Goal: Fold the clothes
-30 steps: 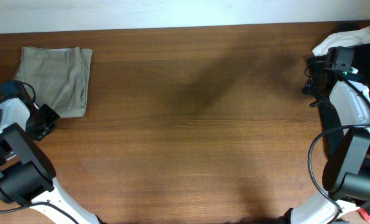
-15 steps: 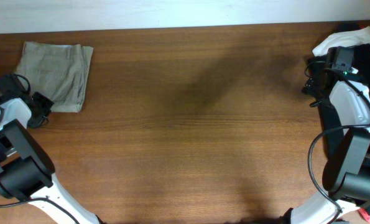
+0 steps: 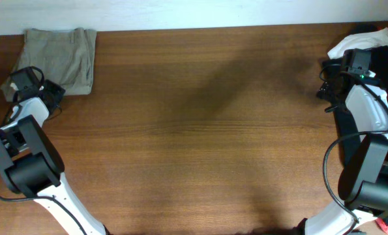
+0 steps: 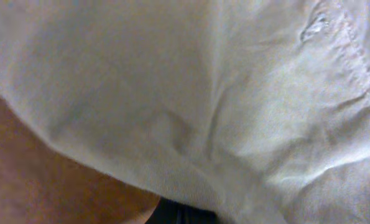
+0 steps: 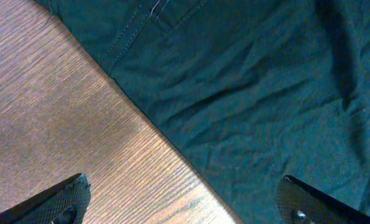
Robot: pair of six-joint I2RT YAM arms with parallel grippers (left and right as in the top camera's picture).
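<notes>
The pale khaki shorts (image 3: pixel 60 59) lie folded into a small rectangle at the table's far left corner. My left gripper (image 3: pixel 52 93) is at their near left corner and looks shut on the fabric. In the left wrist view the shorts (image 4: pixel 203 93) fill the frame, and only a dark bit of the left gripper (image 4: pixel 185 213) shows under the hem. My right gripper (image 5: pixel 185 196) is open wide and empty, low over the table beside the edge of a dark garment. In the overhead view the right gripper (image 3: pixel 351 64) is at the far right.
A large dark navy garment (image 5: pixel 265 93) lies at the far right edge of the table (image 3: pixel 200 130), with a white cloth (image 3: pixel 357 42) on it. The same dark garment (image 3: pixel 379 59) shows in the overhead view beside the right arm.
My left gripper has moved toward the far edge, and the folded shorts have slid with it toward the far left corner. The right arm has not moved.
</notes>
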